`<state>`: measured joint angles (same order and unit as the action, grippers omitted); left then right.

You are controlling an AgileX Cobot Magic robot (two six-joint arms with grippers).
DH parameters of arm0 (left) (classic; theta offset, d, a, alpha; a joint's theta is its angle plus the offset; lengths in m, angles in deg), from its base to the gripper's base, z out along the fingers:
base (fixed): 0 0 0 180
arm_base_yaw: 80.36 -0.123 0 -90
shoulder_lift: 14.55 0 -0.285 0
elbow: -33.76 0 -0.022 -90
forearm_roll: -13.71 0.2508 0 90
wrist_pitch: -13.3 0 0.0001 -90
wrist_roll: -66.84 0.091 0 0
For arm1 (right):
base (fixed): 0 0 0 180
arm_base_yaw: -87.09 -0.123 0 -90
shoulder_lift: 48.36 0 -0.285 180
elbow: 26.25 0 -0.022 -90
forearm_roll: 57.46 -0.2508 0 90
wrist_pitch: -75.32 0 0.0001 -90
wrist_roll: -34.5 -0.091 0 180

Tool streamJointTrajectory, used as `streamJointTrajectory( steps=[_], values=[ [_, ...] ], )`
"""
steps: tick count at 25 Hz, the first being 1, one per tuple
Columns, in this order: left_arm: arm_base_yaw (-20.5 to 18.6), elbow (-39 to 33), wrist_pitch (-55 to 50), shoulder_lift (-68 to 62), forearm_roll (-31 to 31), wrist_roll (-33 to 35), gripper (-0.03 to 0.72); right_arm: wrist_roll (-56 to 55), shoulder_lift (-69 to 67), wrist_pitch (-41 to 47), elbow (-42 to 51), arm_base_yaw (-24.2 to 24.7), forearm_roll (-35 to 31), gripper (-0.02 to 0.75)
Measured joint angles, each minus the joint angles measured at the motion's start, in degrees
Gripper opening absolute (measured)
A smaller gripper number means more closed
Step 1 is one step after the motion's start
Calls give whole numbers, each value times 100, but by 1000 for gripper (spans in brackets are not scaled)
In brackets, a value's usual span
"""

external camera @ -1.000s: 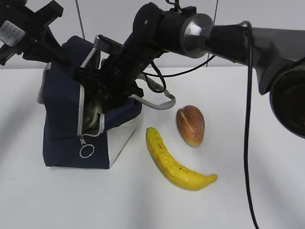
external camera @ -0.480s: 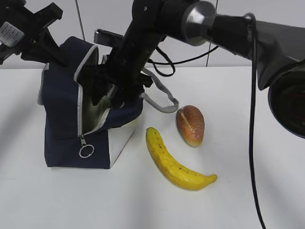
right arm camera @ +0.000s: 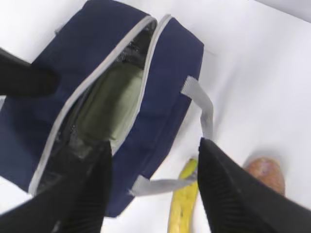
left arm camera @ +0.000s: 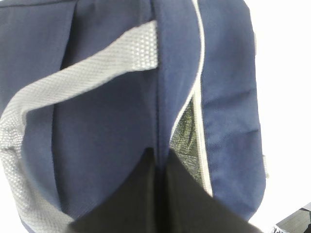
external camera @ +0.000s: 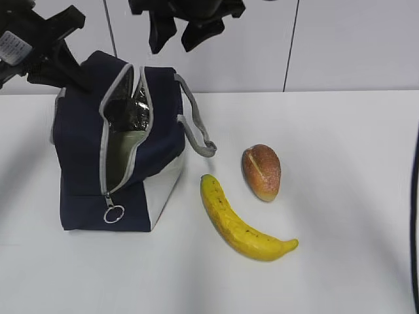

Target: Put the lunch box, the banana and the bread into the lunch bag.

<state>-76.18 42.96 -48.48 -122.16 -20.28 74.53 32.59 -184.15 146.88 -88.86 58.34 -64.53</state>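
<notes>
Lunch bag navy, unzipped, sage-green lunch box inside, left fingers pinching its fabric, right fingers spread.

On the left arm you see matte black, angular housing with a small white label bearing dark print near the frame edge. The left gripper shows two flat black fingers with a thin seam between them. The right gripper presents two broad black fingers, tapered toward the tips, with finely ribbed surfaces.
</notes>
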Motion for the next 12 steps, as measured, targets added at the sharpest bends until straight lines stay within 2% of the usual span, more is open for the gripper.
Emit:
streamJointTrajectory(
  steps=[5, 12],
  values=[
    [0, 0, -36, 0, 5, 0, -3, 191, 868, 13, 679, 11, 63, 417],
    [0, 0, -36, 0, 5, 0, -3, 526, 2187, 16, 2493, 11, 451, 418]
  ],
)
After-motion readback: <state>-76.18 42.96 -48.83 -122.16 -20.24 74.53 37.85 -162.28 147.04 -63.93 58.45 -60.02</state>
